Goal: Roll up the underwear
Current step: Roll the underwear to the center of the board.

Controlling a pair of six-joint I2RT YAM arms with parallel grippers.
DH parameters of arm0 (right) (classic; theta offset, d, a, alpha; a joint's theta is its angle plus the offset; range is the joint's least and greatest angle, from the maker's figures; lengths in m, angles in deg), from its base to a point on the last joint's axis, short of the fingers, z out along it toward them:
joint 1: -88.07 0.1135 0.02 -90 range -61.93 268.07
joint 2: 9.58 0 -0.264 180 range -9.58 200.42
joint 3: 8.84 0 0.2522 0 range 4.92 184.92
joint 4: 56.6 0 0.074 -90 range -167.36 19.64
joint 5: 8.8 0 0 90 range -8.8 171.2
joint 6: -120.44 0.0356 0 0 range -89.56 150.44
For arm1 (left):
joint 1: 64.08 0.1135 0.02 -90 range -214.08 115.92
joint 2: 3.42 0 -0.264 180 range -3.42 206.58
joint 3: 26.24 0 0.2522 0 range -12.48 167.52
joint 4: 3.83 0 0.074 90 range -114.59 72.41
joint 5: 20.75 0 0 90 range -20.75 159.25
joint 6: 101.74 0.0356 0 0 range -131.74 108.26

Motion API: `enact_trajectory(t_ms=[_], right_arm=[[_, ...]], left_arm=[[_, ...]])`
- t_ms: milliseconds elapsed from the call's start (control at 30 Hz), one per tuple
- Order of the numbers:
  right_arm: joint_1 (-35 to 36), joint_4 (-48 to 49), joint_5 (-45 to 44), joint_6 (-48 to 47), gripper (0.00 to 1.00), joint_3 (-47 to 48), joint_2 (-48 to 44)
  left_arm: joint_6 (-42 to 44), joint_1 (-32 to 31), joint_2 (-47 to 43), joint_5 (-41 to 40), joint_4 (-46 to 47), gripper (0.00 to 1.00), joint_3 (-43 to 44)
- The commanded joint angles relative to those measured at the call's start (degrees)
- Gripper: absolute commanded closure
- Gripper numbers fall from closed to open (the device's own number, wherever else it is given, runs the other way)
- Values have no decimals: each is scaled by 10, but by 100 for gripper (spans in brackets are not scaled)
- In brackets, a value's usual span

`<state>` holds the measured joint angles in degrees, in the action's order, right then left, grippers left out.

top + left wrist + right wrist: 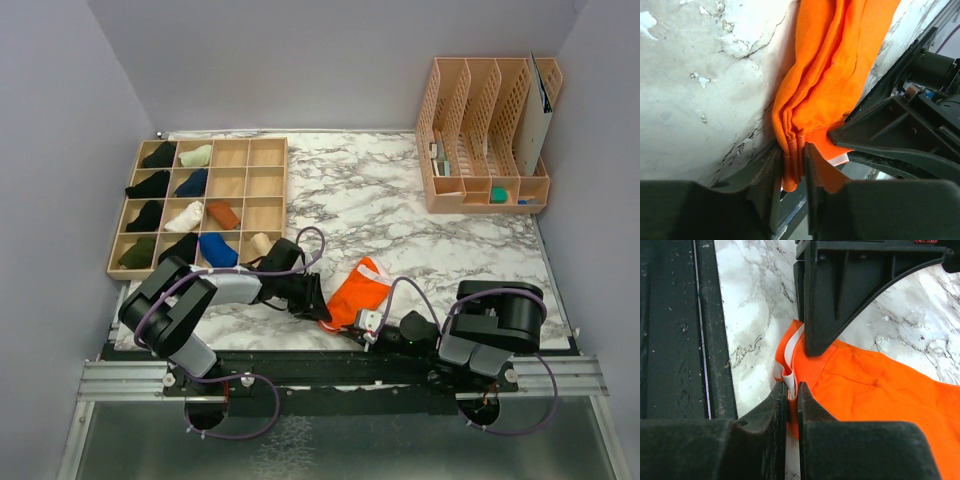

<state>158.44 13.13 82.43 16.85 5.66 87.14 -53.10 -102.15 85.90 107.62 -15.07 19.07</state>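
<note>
Orange underwear (pixel 362 288) lies on the marble tabletop (pixel 400 200), near edge, about 6 o'clock, long axis pointing toward 1 o'clock. Left hand (pixel 322 312) is clenched on a bunched fold at its 8 o'clock corner, cloth squeezed between both fingers (pixel 766 172). Right hand (pixel 362 323) is grasping the white waistband (pixel 796 340) at the 6 o'clock end. The hands sit just beside each other. Rust-brown underwear (pixel 223 214) sits in one cell of the compartment tray (pixel 266 153) at 10 o'clock.
</note>
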Motion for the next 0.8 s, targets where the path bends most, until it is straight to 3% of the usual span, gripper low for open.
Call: enact_trajectory(t_ms=[0, 100, 167, 433, 467, 500, 633, 767], right_arm=[[-2, -24, 7, -9, 94, -9, -5], [-1, -72, 21, -17, 77, 0, -35], [-1, -128, 45, -33, 62, 21, -67], [-1, -295, 64, -58, 38, 54, -211], [-2, -308, 58, -51, 11, 54, -232], [-1, -315, 46, -43, 2, 54, -251], [-1, -356, -67, 29, 0, 64, -320], [-1, -456, -205, 128, 0, 122, -352]], left_arm=[[15, -11, 20, -68, -49, 79, -27], [4, -11, 5, -86, -41, 100, -27], [-6, -10, -8, -105, -40, 100, -27], [-60, 61, -120, -167, -53, 100, -70], [-66, 68, -136, -174, -57, 100, -77], [-72, 72, -150, -181, -64, 100, -81], [-124, 78, -202, -200, -50, 100, -114], [-176, 77, -234, -200, -28, 100, -140]])
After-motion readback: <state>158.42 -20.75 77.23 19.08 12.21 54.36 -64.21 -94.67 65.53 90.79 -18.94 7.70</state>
